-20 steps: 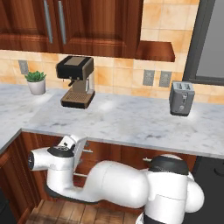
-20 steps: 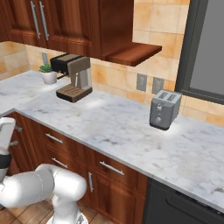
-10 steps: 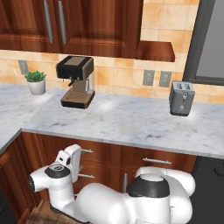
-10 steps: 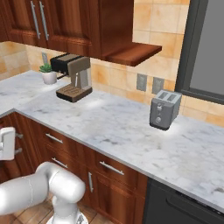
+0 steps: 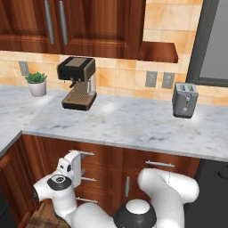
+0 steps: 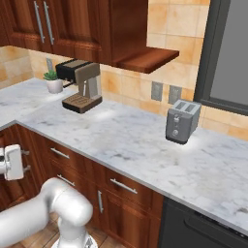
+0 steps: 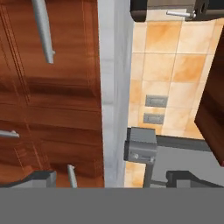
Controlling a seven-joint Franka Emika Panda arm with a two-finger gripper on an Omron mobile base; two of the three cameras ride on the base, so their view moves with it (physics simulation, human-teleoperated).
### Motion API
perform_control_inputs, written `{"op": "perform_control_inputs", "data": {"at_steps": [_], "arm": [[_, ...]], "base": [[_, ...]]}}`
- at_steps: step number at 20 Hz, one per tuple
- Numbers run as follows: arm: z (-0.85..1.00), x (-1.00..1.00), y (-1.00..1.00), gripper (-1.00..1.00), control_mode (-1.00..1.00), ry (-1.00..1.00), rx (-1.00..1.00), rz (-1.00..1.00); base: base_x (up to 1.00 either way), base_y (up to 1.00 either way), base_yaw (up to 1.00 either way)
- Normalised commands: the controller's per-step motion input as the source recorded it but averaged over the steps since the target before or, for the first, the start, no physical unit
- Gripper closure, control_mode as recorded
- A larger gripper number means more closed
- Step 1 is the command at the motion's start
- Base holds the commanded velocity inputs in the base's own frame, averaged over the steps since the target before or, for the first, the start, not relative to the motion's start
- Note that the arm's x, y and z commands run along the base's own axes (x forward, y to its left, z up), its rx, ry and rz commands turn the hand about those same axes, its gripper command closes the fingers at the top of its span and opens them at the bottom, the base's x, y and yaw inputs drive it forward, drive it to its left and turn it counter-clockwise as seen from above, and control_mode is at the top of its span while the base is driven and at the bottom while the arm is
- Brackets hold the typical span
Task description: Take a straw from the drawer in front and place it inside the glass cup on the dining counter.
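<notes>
My gripper (image 5: 74,166) hangs low in front of the reddish-brown cabinet fronts under the marble worktop, close to a shut drawer (image 5: 100,156) with a horizontal silver bar handle. In the right base view the gripper (image 6: 11,162) sits at the far left edge, beside that drawer (image 6: 62,154). The hand view is rolled sideways: the drawer front (image 7: 52,83) with its bar handle fills the left, and the gripper (image 7: 112,178) stands open, its two dark fingertips (image 7: 41,177) wide apart with nothing between them. The straw, the glass cup and the dining counter are out of view.
On the marble worktop (image 5: 133,124) stand a coffee machine (image 5: 79,83), a toaster (image 5: 185,99) and a small potted plant (image 5: 37,83). More drawers (image 5: 158,164) run to the right, next to a dark appliance front (image 6: 203,227). Wall cabinets (image 5: 71,22) hang above.
The hand has sunk a little lower in front of the drawers, and the arm's elbow has swung left and down. The jaws stayed wide. The scene itself has not shifted.
</notes>
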Motion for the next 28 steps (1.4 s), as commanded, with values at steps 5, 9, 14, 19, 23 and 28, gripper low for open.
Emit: {"op": "perform_control_inputs", "data": {"at_steps": [5,9,14,19,23,28], "arm": [[-0.26,0.38,0.0,-1.0,-1.0,0.0,-0.02,0.01],[-0.29,0.46,0.0,-1.0,-1.0,0.0,-0.02,0.0],[-0.32,0.45,0.0,-1.0,-1.0,0.0,-0.03,0.0],[-0.29,0.42,0.0,-1.0,-1.0,0.0,-0.04,0.0],[-0.25,0.41,0.04,-1.0,-1.0,0.0,-0.04,0.0],[-0.27,0.4,0.08,-1.0,-1.0,0.0,-0.04,0.0]], "base": [[0.0,0.0,0.0],[0.0,0.0,0.0],[0.0,0.0,0.0],[0.0,0.0,0.0],[0.0,0.0,0.0],[0.0,0.0,0.0]]}}
